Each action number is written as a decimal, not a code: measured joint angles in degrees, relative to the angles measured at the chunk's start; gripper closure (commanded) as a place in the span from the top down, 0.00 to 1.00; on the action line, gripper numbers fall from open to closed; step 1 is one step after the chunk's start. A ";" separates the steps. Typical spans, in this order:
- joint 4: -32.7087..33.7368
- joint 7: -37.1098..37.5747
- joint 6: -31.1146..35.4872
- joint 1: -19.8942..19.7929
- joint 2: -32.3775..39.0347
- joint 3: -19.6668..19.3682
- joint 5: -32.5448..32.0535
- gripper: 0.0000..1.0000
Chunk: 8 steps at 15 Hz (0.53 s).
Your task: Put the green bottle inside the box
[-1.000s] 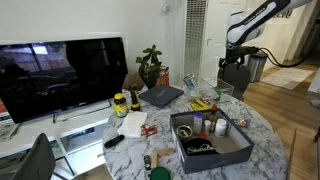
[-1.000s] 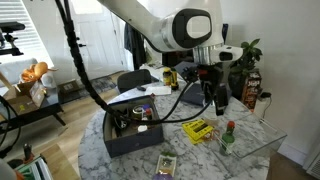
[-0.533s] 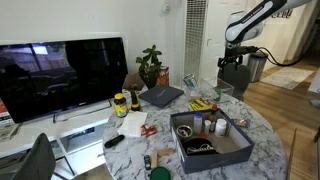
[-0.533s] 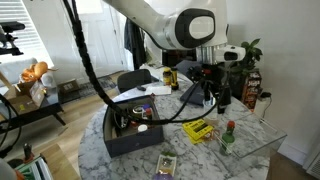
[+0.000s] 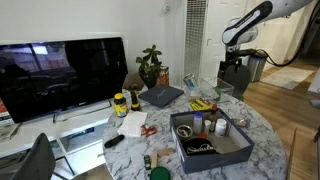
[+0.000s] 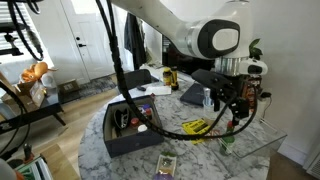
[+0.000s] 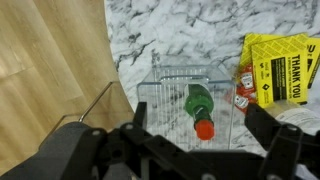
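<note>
The green bottle (image 7: 199, 102) has a red cap and stands upright in a clear plastic bin near the marble table's edge. It also shows in an exterior view (image 6: 227, 139) and faintly in an exterior view (image 5: 222, 91). My gripper (image 7: 197, 122) is open and empty. It hovers straight above the bottle, one finger on each side, and shows in both exterior views (image 5: 232, 72) (image 6: 235, 104). The dark grey box (image 5: 214, 157) sits open on the table, with several small items inside. It stands apart from the bottle, across the table (image 6: 124, 144).
A yellow packet (image 7: 279, 67) and a small red sachet (image 7: 243, 88) lie beside the bin. A laptop-like slab (image 5: 161, 96), a yellow-lidded jar (image 5: 120, 103), a plant (image 5: 150, 66) and a TV (image 5: 62, 75) are at the far side. The table edge drops to the wooden floor (image 7: 50, 70).
The arm has shifted slightly and come down a little over the green bottle. The gripper stays open. The bottle and the box have not moved.
</note>
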 measured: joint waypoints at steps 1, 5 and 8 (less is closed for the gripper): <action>0.37 0.00 -0.05 0.02 0.35 0.01 0.01 1.00; 0.63 -0.09 0.04 0.03 0.52 0.06 0.23 1.00; 0.03 -1.28 1.78 -0.03 1.59 0.49 2.10 1.00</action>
